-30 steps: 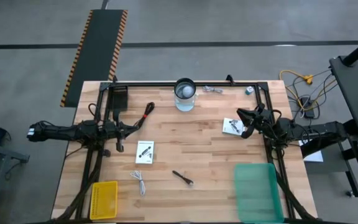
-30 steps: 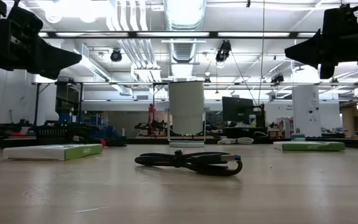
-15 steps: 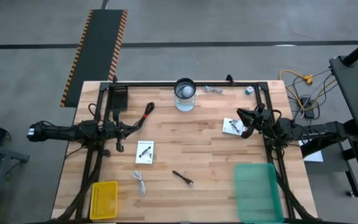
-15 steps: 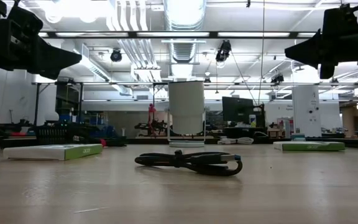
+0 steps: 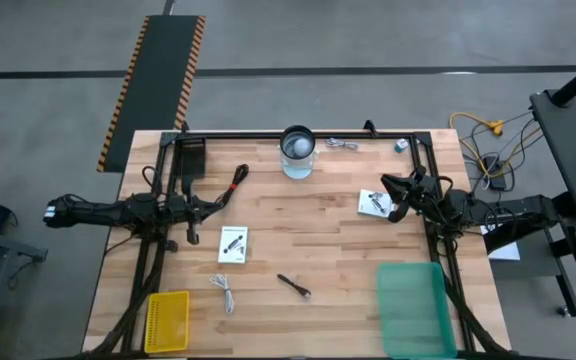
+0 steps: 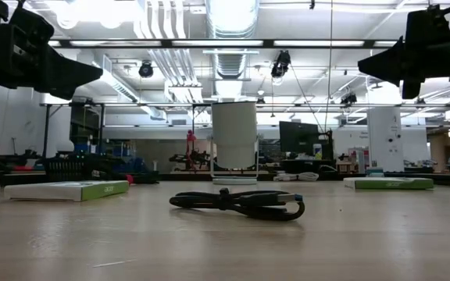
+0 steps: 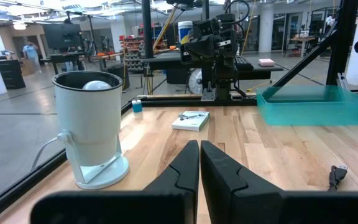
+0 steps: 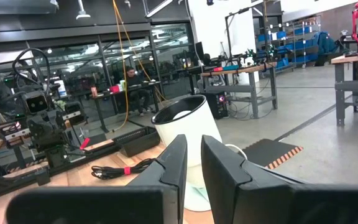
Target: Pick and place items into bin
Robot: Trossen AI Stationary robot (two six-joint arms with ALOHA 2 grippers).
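White packet (image 5: 373, 203) lies flat beside right gripper (image 5: 392, 198), well up-table from green bin (image 5: 414, 310); light, thin, slippery, best pinched at edge. Both grippers clenched, empty; left gripper (image 5: 211, 205) waits far across

Nothing here reads clearly; the white packets (image 5: 233, 244) carry dark print, and the flat green-edged boxes (image 6: 66, 190) bear lettering too small to read.
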